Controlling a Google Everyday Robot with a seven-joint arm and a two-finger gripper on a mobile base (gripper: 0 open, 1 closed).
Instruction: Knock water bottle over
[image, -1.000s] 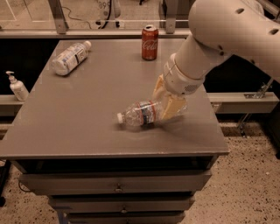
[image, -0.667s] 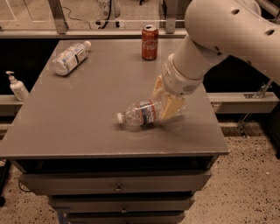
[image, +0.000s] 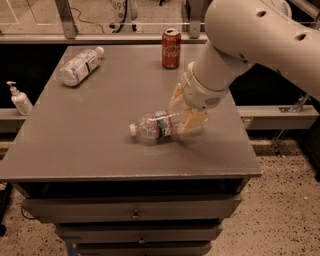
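The water bottle (image: 155, 127), clear ribbed plastic with a white cap and a narrow blue-and-red band, lies on its side on the grey table (image: 85, 145), right of centre, cap pointing left. My gripper (image: 184, 112) is low over the bottle's base end. Its tan fingers (image: 176, 97) stand apart, one behind the bottle and one in front at its base. The base end is partly hidden by the near finger. The white arm comes in from the upper right.
A red soda can (image: 171, 48) stands upright at the back of the table. A bottle with a wide white label (image: 80, 65) lies at the back left. A small white pump bottle (image: 20, 99) stands on a ledge left of the table. Drawers (image: 135, 215) sit below.
The upper arm has shifted slightly to the left. The bottle has shifted slightly to the left and back and the gripper stays at its base end.
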